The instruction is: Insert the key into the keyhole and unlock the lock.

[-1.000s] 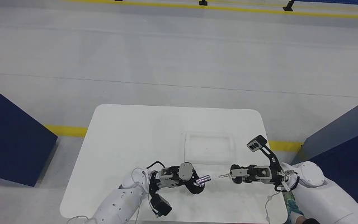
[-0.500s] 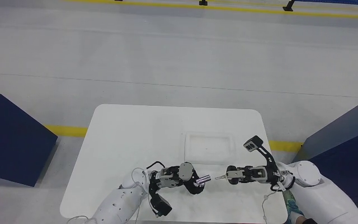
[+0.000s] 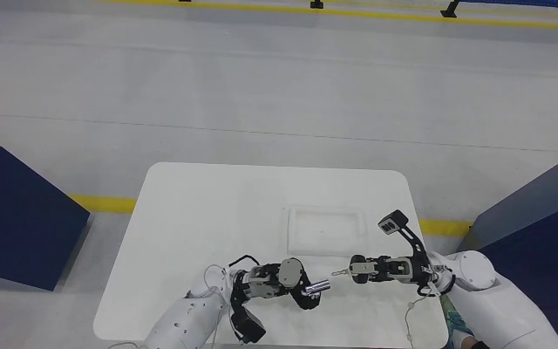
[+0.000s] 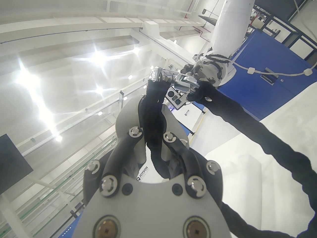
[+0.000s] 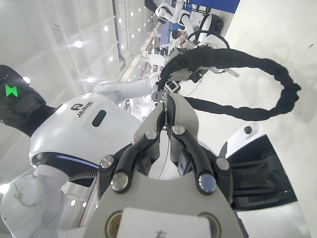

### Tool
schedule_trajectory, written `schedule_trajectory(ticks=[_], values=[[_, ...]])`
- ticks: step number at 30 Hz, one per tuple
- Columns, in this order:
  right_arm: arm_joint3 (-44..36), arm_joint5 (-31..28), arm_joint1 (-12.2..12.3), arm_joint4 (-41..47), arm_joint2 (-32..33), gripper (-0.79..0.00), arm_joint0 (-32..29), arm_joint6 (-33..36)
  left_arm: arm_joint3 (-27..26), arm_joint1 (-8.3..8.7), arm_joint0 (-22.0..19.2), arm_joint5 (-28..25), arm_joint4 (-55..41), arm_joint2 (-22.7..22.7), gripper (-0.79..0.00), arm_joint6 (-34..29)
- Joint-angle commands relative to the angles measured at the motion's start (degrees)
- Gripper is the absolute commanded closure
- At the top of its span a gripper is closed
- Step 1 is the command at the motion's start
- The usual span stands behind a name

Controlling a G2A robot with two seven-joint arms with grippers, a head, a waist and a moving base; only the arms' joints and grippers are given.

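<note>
Step in hand: key alignment, not inserted yet as far as I can tell. Left tool is clenched on the lock, gripping its black cable just behind the silver cylinder, over the tabletop near its 6 o'clock edge. Right tool is pinched on the key, at the lock's 3 o'clock, tip just beside the keyhole. The keyhole face sits uncovered and slightly off the blade's line, so trim the lateral offset first, match blade roll to the slot, then push slowly along the cylinder axis. The cable grip looks soft, so expect the cylinder to yield. Twist only once fully seated.
</note>
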Motion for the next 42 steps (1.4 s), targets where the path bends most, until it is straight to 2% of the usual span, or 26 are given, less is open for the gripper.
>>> schedule_trajectory(ticks=[1,23,42], values=[[-0.13,0.25,-0.11,0.23,0.48,0.0,-0.34,0.25,0.13,0.05,0.02,-0.18,0.1,-0.08,0.0,0.66],[-4.13,3.97,-1.63,-1.09,6.26,0.0,-4.61,3.98,1.52,-0.23,-0.14,-0.76,-0.49,0.19,0.0,2.24],[-5.11,6.16,-3.31,-2.93,8.04,0.0,-5.89,6.17,1.52,-0.23,-0.14,-0.76,-0.49,0.19,0.0,2.24]])
